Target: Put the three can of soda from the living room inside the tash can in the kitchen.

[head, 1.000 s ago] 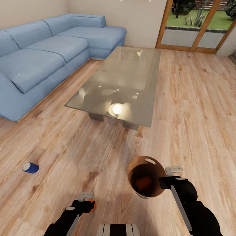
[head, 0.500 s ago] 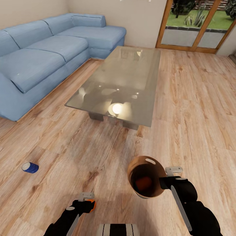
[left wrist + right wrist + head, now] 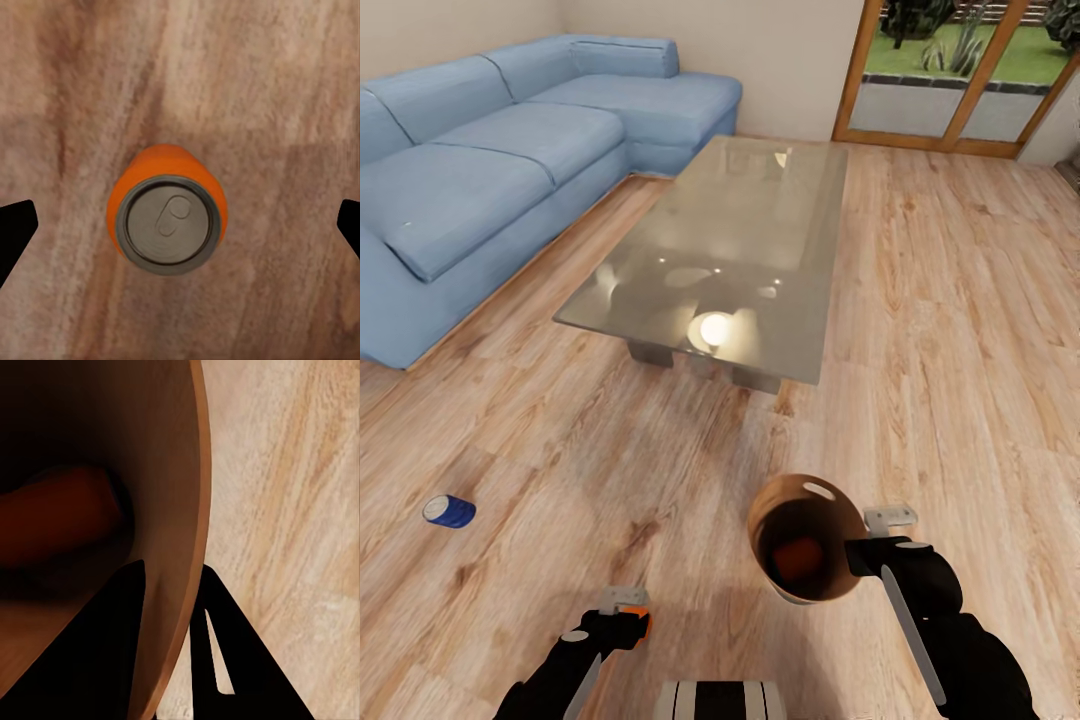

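the bright orange soda can with a grey top point(image 3: 166, 219) sits between the left gripper point(image 3: 622, 612) fingers at about 7 o'clock low in the head view; whether the fingers pinch it i cannot tell; the copper-lined round trash can point(image 3: 830, 510), a second orange can point(image 3: 798, 560) inside, tilts at 5 o'clock, its wall clamped by the right gripper point(image 3: 174, 607), likely as a carried catcher; the dark blue can point(image 3: 449, 511) lies on the wood plank floor point(image 3: 960, 330) at 8 o'clock; both forearms reach forward, low.

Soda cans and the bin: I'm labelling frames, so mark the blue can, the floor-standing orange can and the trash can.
blue can point(image 3: 450, 511), head view, its side.
orange can point(image 3: 168, 226), left wrist view, its grey top.
trash can point(image 3: 765, 505), head view, its rim.
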Motion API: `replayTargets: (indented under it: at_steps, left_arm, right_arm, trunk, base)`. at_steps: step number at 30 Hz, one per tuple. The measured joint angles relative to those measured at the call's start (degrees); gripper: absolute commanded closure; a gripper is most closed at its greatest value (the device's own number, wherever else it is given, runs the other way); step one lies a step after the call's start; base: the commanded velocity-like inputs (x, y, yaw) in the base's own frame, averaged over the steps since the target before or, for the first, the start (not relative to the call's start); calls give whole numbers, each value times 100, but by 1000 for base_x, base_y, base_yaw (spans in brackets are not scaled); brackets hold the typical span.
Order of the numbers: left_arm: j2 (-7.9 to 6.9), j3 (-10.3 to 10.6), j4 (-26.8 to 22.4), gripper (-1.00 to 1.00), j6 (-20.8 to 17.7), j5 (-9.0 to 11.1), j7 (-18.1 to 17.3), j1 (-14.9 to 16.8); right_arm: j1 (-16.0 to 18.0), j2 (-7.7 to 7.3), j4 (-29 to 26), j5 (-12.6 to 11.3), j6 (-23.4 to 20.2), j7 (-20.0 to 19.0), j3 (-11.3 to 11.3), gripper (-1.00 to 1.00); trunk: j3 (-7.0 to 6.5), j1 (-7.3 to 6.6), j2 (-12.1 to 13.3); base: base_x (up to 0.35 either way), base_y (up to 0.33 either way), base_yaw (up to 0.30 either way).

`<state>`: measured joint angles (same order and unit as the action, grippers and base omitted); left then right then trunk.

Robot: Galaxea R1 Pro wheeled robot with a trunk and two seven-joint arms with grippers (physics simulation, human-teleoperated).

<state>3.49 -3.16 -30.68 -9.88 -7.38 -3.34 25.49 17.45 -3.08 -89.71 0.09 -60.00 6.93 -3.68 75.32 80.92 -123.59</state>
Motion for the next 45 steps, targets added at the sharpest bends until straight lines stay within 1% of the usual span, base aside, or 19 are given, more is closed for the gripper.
replayTargets:
  at_steps: [11,22,38,45]
  left_arm:
    - [2,0,0,-100,-6,0,0,0]
    - [3,-4,1,-100,-6,0,0,0]
    - [2,-3,0,-100,-6,0,4,0]
    - [3,-3,1,-100,2,0,0,0]
  right_arm:
    - [-4,-1,-1,12,0,1,-3,100]
    - [-1,0,-2,5,0,1,-2,100]
    - [-6,0,-1,14,0,0,-6,100]
    - [-4,0,-2,10,0,0,-4,100]
  trunk:
    - [99,0,0]
    - [133,0,0]
    - [271,0,0]
    - [310,0,0]
  base:
    - [0,0,-72]
    - [0,0,-25]
    - [0,0,-94]
    - [0,0,-20]
